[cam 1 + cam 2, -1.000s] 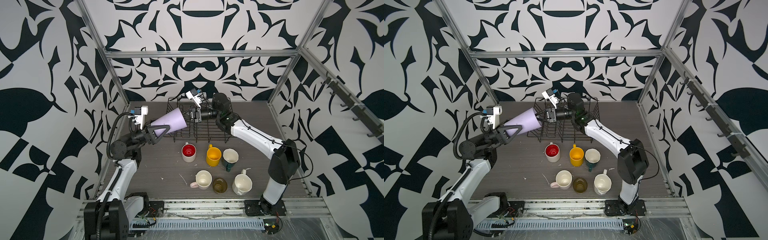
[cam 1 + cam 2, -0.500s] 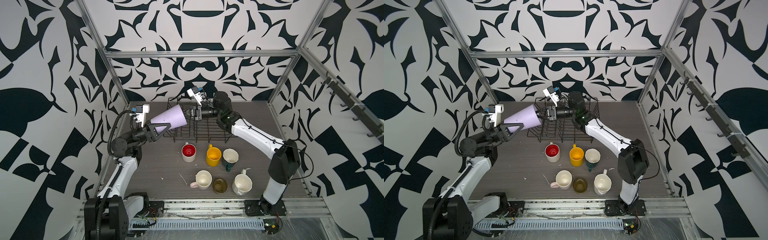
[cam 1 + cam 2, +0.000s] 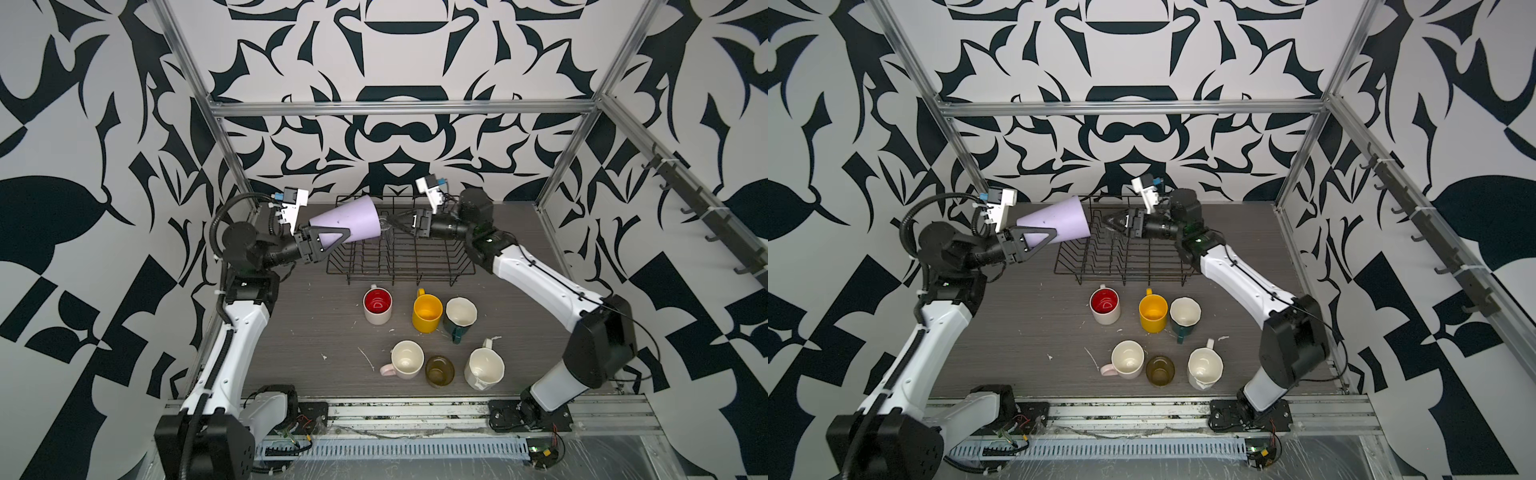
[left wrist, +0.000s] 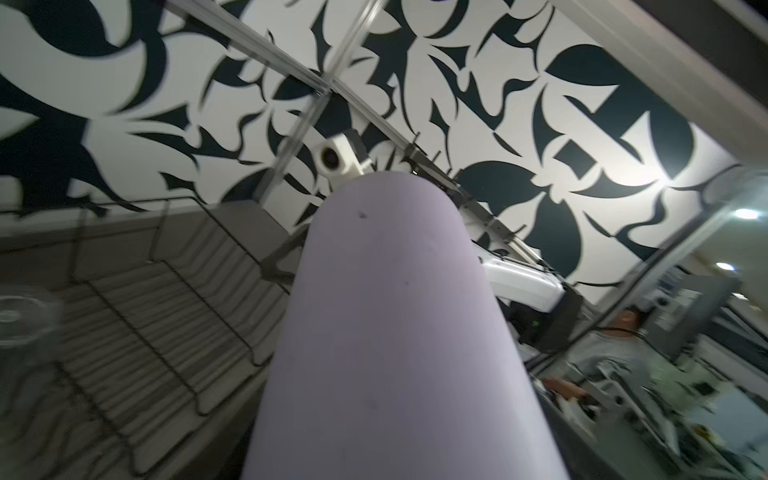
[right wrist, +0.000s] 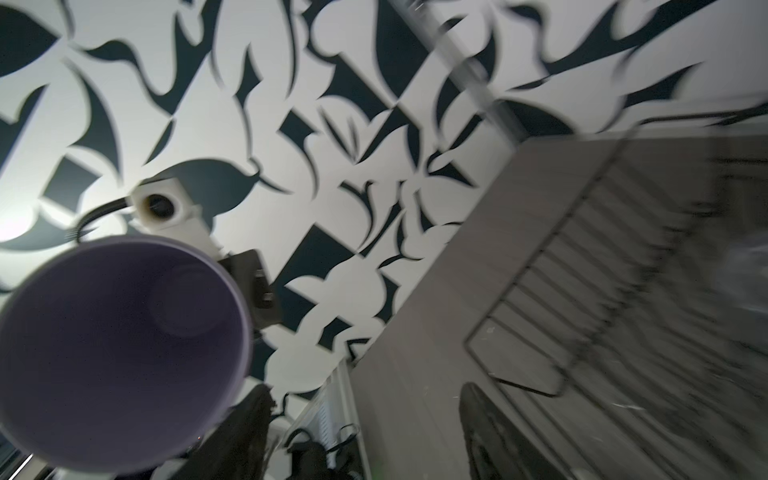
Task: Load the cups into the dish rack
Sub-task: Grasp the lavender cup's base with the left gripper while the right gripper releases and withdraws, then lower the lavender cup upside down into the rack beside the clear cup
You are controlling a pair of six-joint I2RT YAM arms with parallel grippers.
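My left gripper [image 3: 332, 237] is shut on the lilac tumbler [image 3: 348, 224], held tilted in the air at the dish rack's left end with its mouth towards the rack; in the left wrist view the tumbler [image 4: 395, 332] hides the fingers. The black wire dish rack [image 3: 399, 284] stands at the back of the table. My right gripper [image 3: 395, 222] hovers open over the rack, its fingers [image 5: 498, 436] apart with nothing between. A clear glass [image 4: 20, 320] shows blurred in the rack. On the table stand a red-lined white mug [image 3: 377, 305], yellow mug [image 3: 427, 313] and dark green mug [image 3: 460, 316].
Nearer the front stand a cream mug [image 3: 406, 359], an olive glass [image 3: 439, 370] and a white faceted mug [image 3: 484, 368]. Metal frame posts and patterned walls close in the table on three sides. The tumbler's mouth [image 5: 120, 353] faces the right wrist camera closely.
The right gripper has opened over the rack and drawn back a little. The left gripper has carried the lilac tumbler up and slightly towards the back.
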